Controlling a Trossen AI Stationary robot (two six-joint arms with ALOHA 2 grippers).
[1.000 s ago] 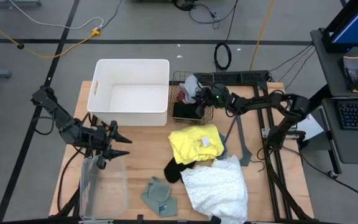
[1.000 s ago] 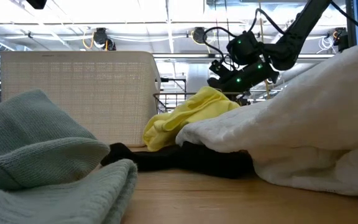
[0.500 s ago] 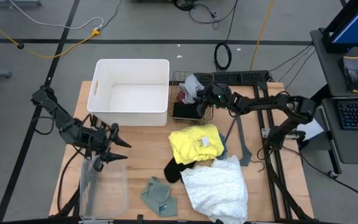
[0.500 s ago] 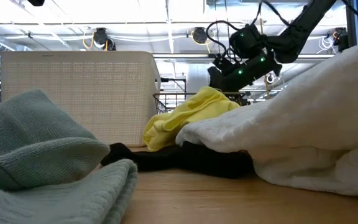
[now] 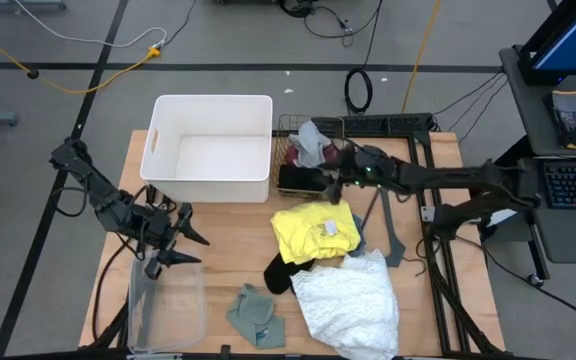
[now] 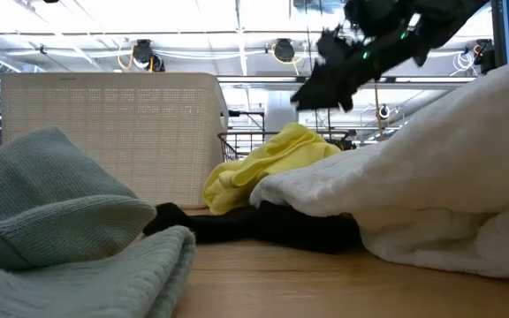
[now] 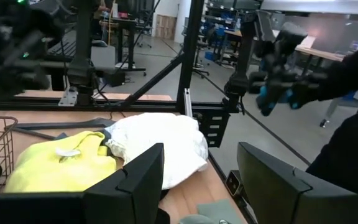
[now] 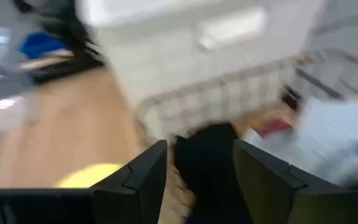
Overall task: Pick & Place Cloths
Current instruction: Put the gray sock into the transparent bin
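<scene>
The grey cloth you carried now lies in the wire basket, with the black cloth at its near edge. Your right gripper has spread empty and pulled back toward the yellow cloth, likely next. The left gripper waits, parted, far from the basket.

The wooden table carries a white plastic bin at its far side, with a wire basket just beside it. In the middle lies a yellow cloth, touching a black cloth and a large white lacy cloth. A sage-green cloth lies near the front edge, a clear plastic container at the left corner, and a dark grey strip of cloth beside the yellow cloth.
</scene>
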